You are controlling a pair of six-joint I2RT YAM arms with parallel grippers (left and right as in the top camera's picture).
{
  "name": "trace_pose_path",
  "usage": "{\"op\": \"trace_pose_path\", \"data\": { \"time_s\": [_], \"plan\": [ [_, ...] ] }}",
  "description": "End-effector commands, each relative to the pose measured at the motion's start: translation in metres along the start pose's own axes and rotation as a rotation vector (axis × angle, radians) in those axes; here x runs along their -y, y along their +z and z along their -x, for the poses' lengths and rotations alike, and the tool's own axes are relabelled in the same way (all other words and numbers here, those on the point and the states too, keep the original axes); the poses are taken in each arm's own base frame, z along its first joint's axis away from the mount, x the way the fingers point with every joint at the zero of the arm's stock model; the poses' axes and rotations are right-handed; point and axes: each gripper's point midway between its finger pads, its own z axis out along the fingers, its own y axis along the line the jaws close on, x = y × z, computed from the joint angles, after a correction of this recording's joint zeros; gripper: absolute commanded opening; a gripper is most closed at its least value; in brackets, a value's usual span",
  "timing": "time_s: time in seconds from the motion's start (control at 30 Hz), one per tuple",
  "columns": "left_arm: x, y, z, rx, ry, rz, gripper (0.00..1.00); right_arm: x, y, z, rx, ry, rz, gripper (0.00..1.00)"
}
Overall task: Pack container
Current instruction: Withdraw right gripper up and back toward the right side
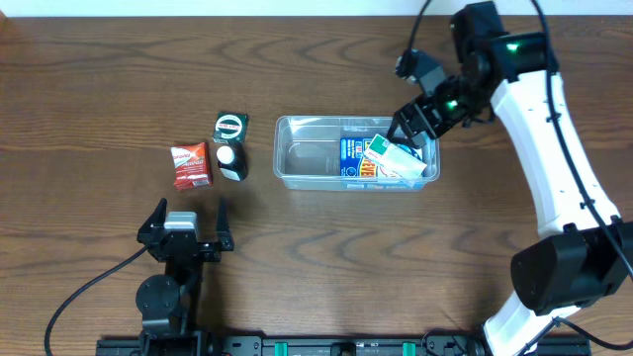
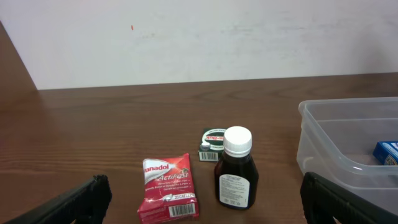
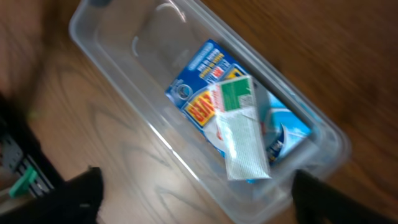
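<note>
Container: the clear, colourless plastic rectangular tub sits mid-counter, a little towards the far edge and right of centre, long side along the counter's length, so either arm can reach it.
Inside it: a flat blue printed pack lies on the floor of the right half. A white carton with a green end lies slantwise on top of it, apparently just as it landed.
Free room: the left half of the tub is bare, which I judge leaves room for the other items.
Right gripper: poised over the tub's right end, fingers spread wide with nothing between them. It seems to have let go of the carton.
Left gripper: parked well above the counter near the near edge, left of centre, fingers wide apart and empty, aimed at the loose goods.
Unpacked goods: three items lie left of the tub, towards the left edge and within the left arm's reach. They are a red foil sachet, a dark brown bottle with a white cap standing upright, and a small green-and-white box just behind it.
Progress: two in, three out, so I judge the job about half done.
</note>
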Motion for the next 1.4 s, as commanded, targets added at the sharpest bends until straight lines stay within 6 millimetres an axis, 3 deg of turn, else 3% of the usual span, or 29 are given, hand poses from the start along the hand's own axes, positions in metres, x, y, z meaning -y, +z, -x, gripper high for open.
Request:
{"op": "trace_pose_path", "data": {
  "time_s": [0.0,0.2,0.4,0.53,0.73,1.1,1.37],
  "plan": [
    [0.003,0.001,-0.015,-0.045,-0.004,-0.016,0.98,0.011,-0.015,0.002,0.043,0.016,-0.018,0.99],
    [0.003,0.001,-0.015,-0.045,-0.005,-0.016,0.98,0.038,-0.023,-0.004,0.048,0.069,-0.086,0.99],
    [0.003,0.001,-0.015,-0.045,-0.005,-0.016,0.98,0.084,-0.039,0.005,0.142,0.239,-0.226,0.99],
    [0.003,0.001,-0.015,-0.045,-0.004,-0.016,0.98,0.103,-0.047,0.010,0.194,0.273,-0.265,0.99],
    [0.003,0.001,-0.015,-0.045,-0.004,-0.016,0.98,0.132,-0.048,-0.001,0.188,0.410,-0.381,0.99],
    [0.003,0.001,-0.015,-0.045,-0.004,-0.016,0.98,0.143,-0.026,-0.012,0.167,0.434,-0.398,0.99],
    [0.003,0.001,-0.015,-0.045,-0.005,-0.016,0.98,0.143,-0.024,-0.014,0.159,0.435,-0.396,0.99]
  ]
}}
